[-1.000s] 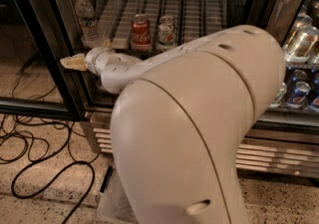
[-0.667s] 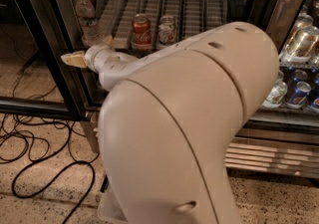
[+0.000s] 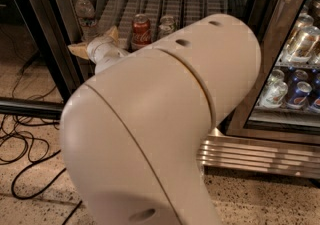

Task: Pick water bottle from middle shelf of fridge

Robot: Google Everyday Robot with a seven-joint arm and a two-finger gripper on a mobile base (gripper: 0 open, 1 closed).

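The water bottle (image 3: 86, 15), clear with a white cap, stands upright at the left end of the middle shelf (image 3: 150, 4), a rack with white ribbed lanes inside the open fridge (image 3: 60, 34). My gripper (image 3: 94, 42) is just below and slightly right of the bottle, at the shelf's front edge. Its tan fingers (image 3: 76, 50) are spread open and hold nothing. My large white arm (image 3: 165, 119) fills the middle of the view and hides the shelf's front right.
A red cola can (image 3: 141, 30) and a silver can (image 3: 167, 24) stand on the same shelf right of the bottle. The shut glass door on the right holds several cans (image 3: 295, 94). The louvred steel base (image 3: 255, 155) runs below. Black cables (image 3: 25, 154) lie on the floor at left.
My gripper has moved up and to the right, closer to the water bottle, and its second finger now shows. The arm's bulk has shifted in the view.
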